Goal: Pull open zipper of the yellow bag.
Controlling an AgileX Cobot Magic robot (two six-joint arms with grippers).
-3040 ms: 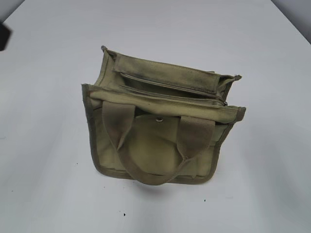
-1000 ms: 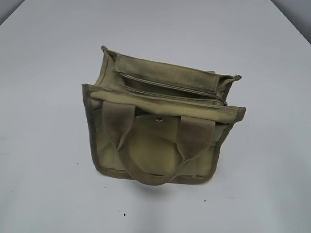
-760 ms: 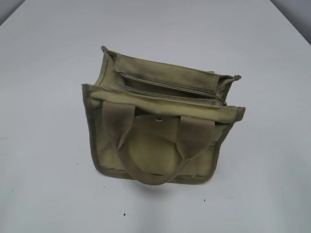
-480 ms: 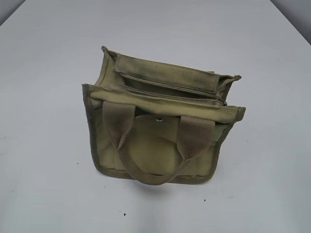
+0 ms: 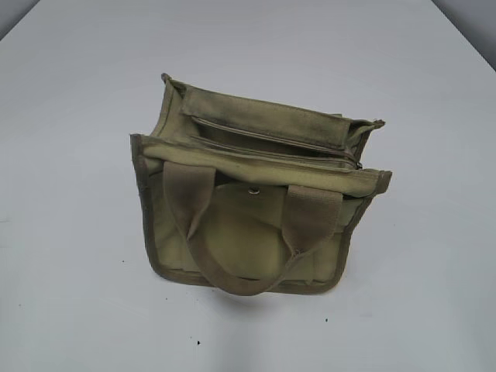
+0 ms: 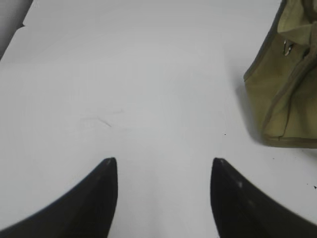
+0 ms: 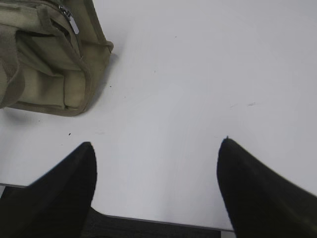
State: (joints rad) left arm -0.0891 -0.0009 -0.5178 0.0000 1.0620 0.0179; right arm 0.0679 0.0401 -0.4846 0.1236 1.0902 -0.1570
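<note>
The white bench carries a few tiny dark specks near its front edge and faint scuff marks; grey background shows only at the far corners. On it stands the yellow bag, its front pocket and webbing handle facing the camera. Across its top runs the zipper, with the silver pull tab at the bag's right end.

The left end effector hangs over bare bench with its jaws wide apart and empty; the bag's end sits well off to its upper right. The right end effector also stands wide and empty near the bench edge, with the bag and pull tab to its upper left, apart from both fingers.
</note>
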